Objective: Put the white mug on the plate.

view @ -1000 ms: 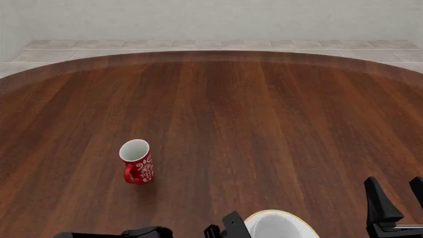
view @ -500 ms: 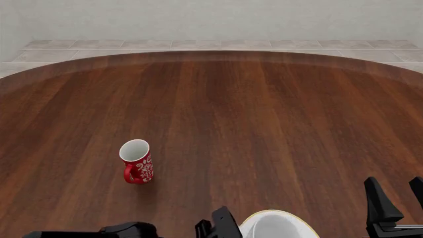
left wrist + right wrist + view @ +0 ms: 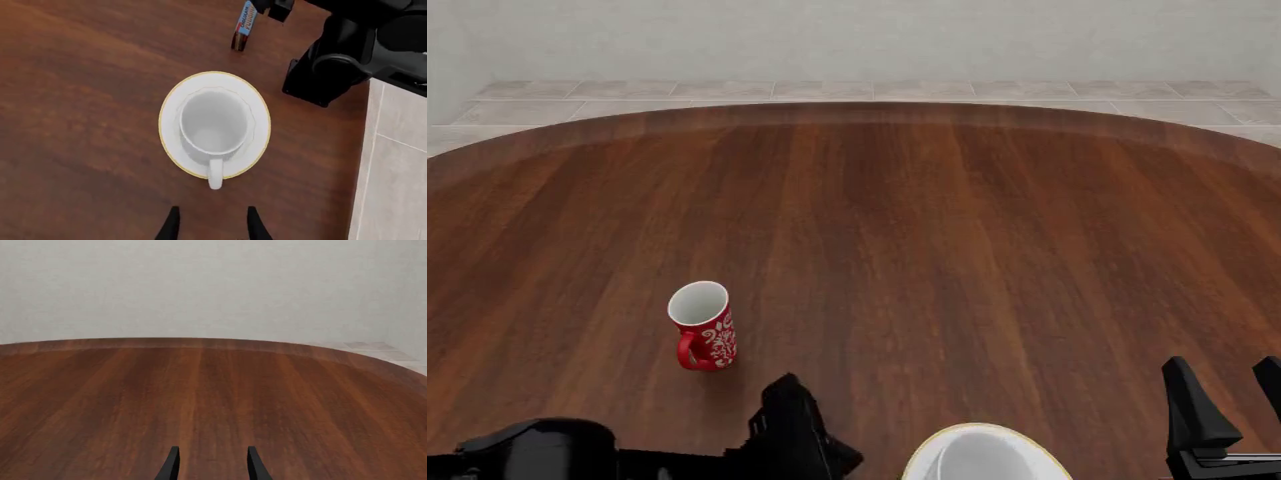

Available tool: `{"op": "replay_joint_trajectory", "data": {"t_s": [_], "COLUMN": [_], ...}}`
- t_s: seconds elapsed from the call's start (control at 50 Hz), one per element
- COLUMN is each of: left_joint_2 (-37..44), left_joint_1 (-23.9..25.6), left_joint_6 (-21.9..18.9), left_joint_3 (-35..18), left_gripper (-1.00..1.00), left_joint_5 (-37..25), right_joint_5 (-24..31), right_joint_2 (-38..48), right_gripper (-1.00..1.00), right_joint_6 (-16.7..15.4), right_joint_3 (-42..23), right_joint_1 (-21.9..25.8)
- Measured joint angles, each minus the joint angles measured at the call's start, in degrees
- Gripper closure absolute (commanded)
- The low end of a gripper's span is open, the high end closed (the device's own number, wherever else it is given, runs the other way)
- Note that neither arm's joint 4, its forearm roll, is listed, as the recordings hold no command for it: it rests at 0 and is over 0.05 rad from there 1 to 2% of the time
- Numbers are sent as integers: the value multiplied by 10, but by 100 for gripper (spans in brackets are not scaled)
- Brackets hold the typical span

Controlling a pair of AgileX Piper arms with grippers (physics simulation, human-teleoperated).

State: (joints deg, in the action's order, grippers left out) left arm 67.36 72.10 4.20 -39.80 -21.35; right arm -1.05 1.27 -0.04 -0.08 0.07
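Left wrist view: plain glossy white ceramic mug [image 3: 215, 125] stands upright on the round white plate with thin gold rim [image 3: 170, 105], roughly centred, rim open to the camera, handle pointing toward the left gripper [image 3: 212, 226]; that gripper's two dark fingertips [image 3: 171, 227] are spread apart with nothing between them, clear of the mug and plate; dark brown wooden table [image 3: 80, 100] under all; a small dark tube-like item with a blue and orange printed label [image 3: 243, 27] lies beyond the plate, label too small to read; black base and links of the other arm [image 3: 347, 55] sit near the table edge, pale tiled floor [image 3: 393, 160] beside it.

Front view: plate edge [image 3: 924, 458] and a part of the white mug [image 3: 988, 462] show at the near edge of the table; left arm's black body [image 3: 787, 440] is just left of the plate, apart from it; small red mug with white patterns [image 3: 703, 327] stands upright well to the left and farther out; right gripper [image 3: 1228, 405] at lower right, fingers parted, empty.

Right wrist view: two dark fingertips [image 3: 172, 465] apart, holding nothing; bare wood ahead, pale wall [image 3: 213, 285] beyond.
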Motion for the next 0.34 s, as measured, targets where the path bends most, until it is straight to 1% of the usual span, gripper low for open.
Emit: {"op": "replay_joint_trajectory", "data": {"t_s": [0.04, 0.16, 0.34], "left_joint_2": [-16, -105, -225], "left_joint_1": [-7, -42, -93], "left_joint_6": [-3, -11, -12], "left_joint_3": [7, 34, 64], "left_gripper": [-100, -100, -100], "left_joint_5": [-4, -19, -40], "right_joint_5": [0, 0, 0], "right_joint_2": [0, 0, 0], "right_gripper": [-100, -100, -100], "right_joint_6": [0, 0, 0], "right_joint_3": [0, 0, 0], "right_joint_1": [0, 0, 0]}}
